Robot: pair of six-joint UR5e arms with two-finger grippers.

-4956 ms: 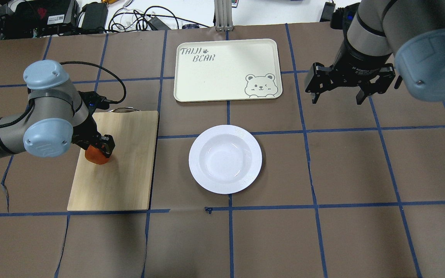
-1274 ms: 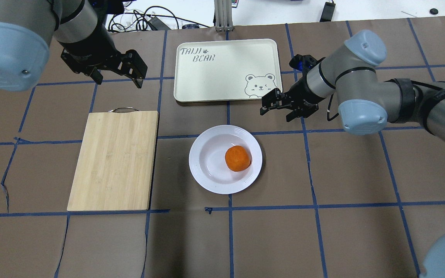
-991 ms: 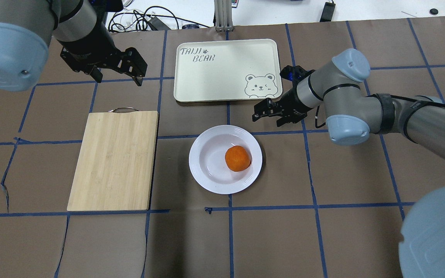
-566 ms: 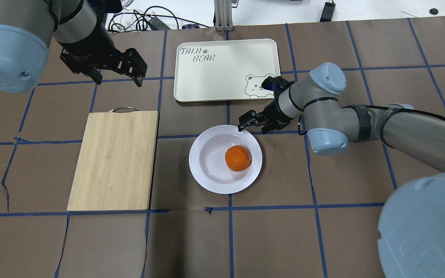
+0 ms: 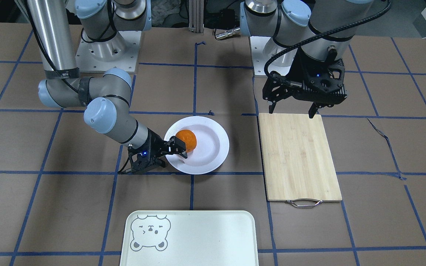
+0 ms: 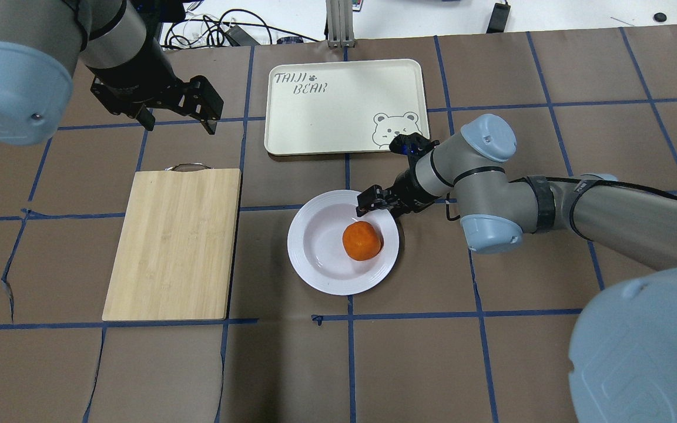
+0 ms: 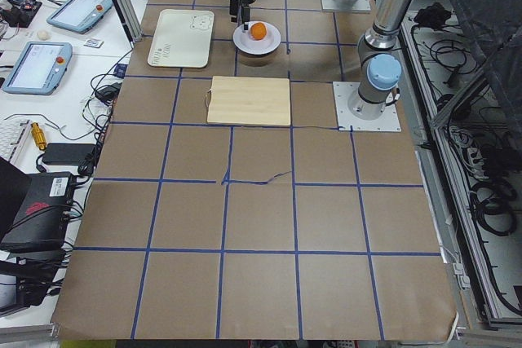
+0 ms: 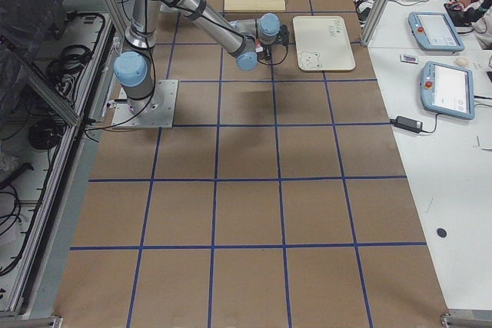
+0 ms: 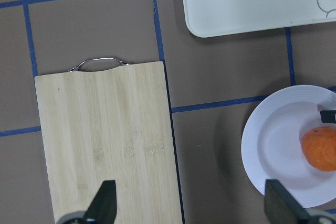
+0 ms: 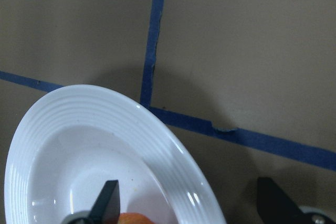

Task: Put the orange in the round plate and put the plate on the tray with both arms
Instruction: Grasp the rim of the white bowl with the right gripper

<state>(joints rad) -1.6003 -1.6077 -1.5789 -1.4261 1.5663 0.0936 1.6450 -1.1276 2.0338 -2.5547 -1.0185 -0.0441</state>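
The counter [image 6: 491,364], brown with a blue tape grid, carries everything. The right arm [image 6: 609,205] reaches low across it, elbow bent and wrist pointing mostly down. The left arm [image 6: 109,35] is held high, its wrist pointing straight down.

The wooden cutting board [image 6: 174,244] lies under the left pincer [image 6: 180,120], well below it and bare. The tray [image 6: 344,106] sits near the right pincer [image 6: 382,205], on the side away from the robot, with nothing on it. The round plate [image 6: 321,258] rests flat on the counter. Its far rim runs between the right pincer's fingers [image 10: 107,200], which are spread, one over the sunken centre and one outside the rim. The left pincer's jaws also stand apart, gripping nothing. The orange [image 6: 362,241] lies in the plate's well, just beside the right pincer's inner finger; whether they touch cannot be told.

Five seconds ago the left pincer was clamped on the orange over the board, and the right arm hung high beside the tray. Over the last second or so the right pincer has come down from beside the tray's bear corner and slid onto the plate's rim. The left arm has hardly shifted.
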